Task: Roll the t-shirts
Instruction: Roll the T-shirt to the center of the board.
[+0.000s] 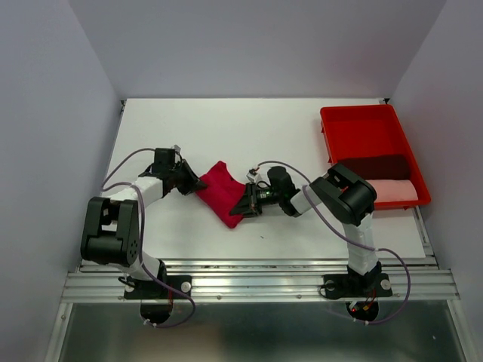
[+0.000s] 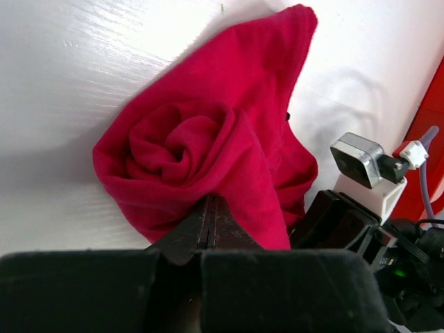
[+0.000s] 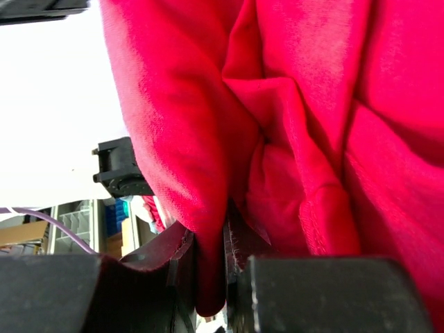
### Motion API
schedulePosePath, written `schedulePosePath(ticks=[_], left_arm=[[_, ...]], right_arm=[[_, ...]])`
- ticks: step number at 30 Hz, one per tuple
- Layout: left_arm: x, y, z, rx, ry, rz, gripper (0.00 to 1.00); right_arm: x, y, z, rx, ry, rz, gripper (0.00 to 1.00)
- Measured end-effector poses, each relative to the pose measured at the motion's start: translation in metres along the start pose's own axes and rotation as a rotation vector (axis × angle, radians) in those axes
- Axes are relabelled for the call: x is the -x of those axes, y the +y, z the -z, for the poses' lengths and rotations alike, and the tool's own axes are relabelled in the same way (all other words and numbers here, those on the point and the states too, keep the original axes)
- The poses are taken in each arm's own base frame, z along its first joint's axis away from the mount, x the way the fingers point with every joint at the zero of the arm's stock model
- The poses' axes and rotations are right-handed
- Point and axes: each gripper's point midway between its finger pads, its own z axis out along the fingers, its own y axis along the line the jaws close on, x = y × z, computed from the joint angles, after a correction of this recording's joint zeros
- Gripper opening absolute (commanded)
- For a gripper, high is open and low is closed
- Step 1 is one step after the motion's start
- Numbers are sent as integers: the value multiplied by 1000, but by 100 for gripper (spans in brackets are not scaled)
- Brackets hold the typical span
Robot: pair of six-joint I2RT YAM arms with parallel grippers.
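Mid-table [image 1: 264, 128], between the two arms, the crimson t-shirt [image 1: 221, 192] lies wound into a loose, rose-like spiral with a flap trailing off. The right gripper [image 3: 211, 277] pinches a hanging fold of it. The left gripper [image 2: 210, 222] has its fingers pressed together against the roll's end. A dark maroon t-shirt [image 1: 377, 166] and a pale pink t-shirt [image 1: 394, 190] sit in the red tray [image 1: 332, 143].

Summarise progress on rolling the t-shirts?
Done, apparently: a dark maroon cloth bundle and a pale pink one lie in the rigid red plastic tray. In hand: the bright crimson cloth t-shirt is coiled on the table, right gripper pinching a fold, left gripper shut at its edge. Remaining: finish this roll, probably tray it.
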Motion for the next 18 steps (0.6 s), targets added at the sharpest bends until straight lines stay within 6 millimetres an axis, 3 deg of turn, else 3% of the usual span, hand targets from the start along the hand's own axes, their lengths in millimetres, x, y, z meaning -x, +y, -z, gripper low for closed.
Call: schedulePosePath(ticks=[2,7,8,10,15,18], left_arm=[[-1,5,-7,6,8,9,0],[-1,7,-17,3,12,17,0],[-1,7,-17,1,12,18,0],[-1,8,-20,0,13,19,0],[-1,9,-22,0,15,20,0],[-1,9,-23,-2,15,19,0]], right_arm=[[1,-1,1,0,-6,-7,5],[2,-8,2,-37,-23,-20,43],[2,-12,4,-63,-31,-2,59],[4,-15,7,-114,-53,10,72],[22,3,26,-272,-142,139,77],[29,-1,39,-380,-186,175,77]])
